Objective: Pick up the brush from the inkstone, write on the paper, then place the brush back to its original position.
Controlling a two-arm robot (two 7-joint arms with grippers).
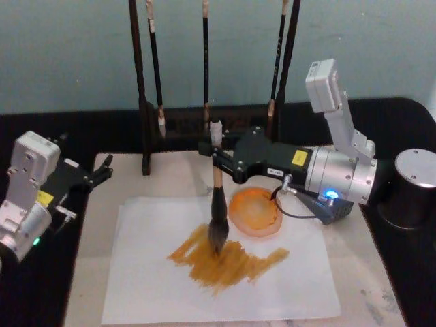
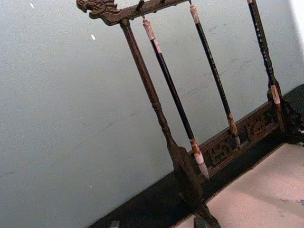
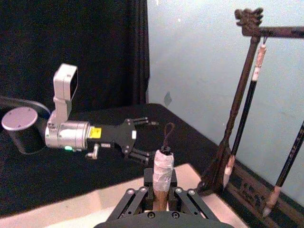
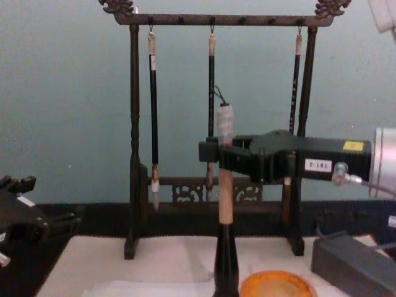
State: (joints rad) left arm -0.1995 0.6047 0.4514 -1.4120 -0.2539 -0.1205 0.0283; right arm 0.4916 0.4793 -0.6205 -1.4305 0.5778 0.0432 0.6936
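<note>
The brush [image 1: 218, 204] stands upright, its tan handle clamped in my right gripper [image 1: 216, 155], which is shut on it just below the white-wrapped end [image 3: 162, 166]. The dark bristle tip touches the paper [image 1: 143, 286] amid broad orange-brown strokes [image 1: 231, 262]. The inkstone, a round orange dish [image 1: 255, 212], lies on the paper just right of the brush. From the chest view the brush [image 4: 226, 204] rises in front of the rack, with the right gripper [image 4: 216, 151] reaching in from the right. My left gripper [image 1: 103, 169] is parked at the mat's left edge, open and holding nothing.
A dark wooden rack [image 1: 144, 102] with three thin hanging brushes [image 4: 153, 111] stands behind the paper. The beige mat [image 1: 381, 272] lies under the sheet. A grey cylinder [image 1: 414, 184] sits at the far right, a black adapter box [image 4: 352, 263] beside the inkstone.
</note>
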